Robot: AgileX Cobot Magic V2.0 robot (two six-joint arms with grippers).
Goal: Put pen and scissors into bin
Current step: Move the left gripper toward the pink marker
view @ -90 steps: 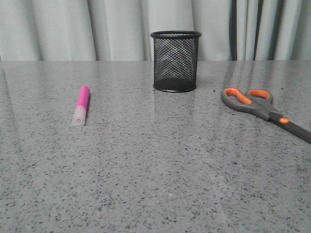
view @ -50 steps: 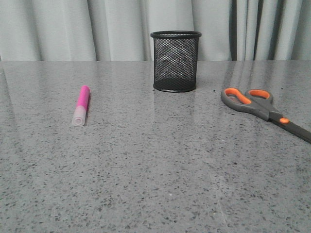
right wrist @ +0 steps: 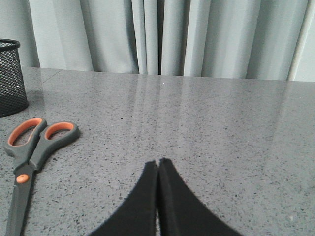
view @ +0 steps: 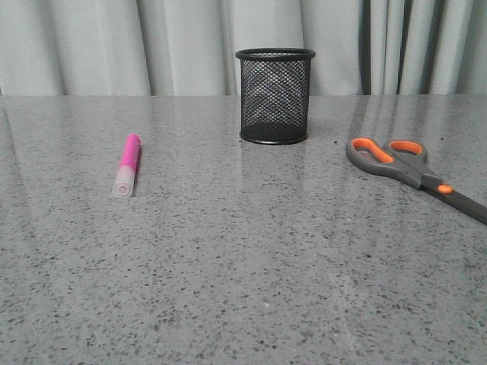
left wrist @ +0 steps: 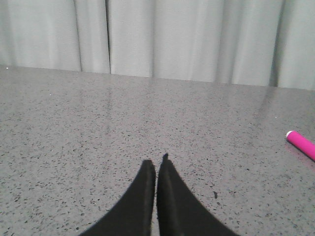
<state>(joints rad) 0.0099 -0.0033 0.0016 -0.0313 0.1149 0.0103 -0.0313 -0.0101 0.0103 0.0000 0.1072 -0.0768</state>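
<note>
- A small black wire-mesh cylinder, the bin [view: 275, 96], stands upright toward the far side of the speckled grey stone table [view: 243, 274], roughly central, with pale curtains [view: 91, 46] behind it.
- A short, thick magenta marker with a whitish see-through cap, the pen [view: 127, 165], lies flat on the left, well apart from the bin, cap end toward the near edge.
- Scissors [view: 415, 176] with grey handles lined in orange and dark blades lie flat on the right, handles toward the bin, blades running off to the right.
- The left gripper [left wrist: 156, 164] has its two black fingers pressed together, holding nothing; the pen's magenta tip shows off to one side of it.
- The right gripper [right wrist: 158, 164] is likewise closed and empty, with the scissors lying beside it.
- Neither item is in the bin yet.
- The pen looks light, rigid and smooth, so it may roll; I'd pinch across the middle of its barrel.
- The scissors look heavier and stiff, lying very low; gripping across the handle neck near the orange pivot seems safest, and they should go into the bin blades down.
</note>
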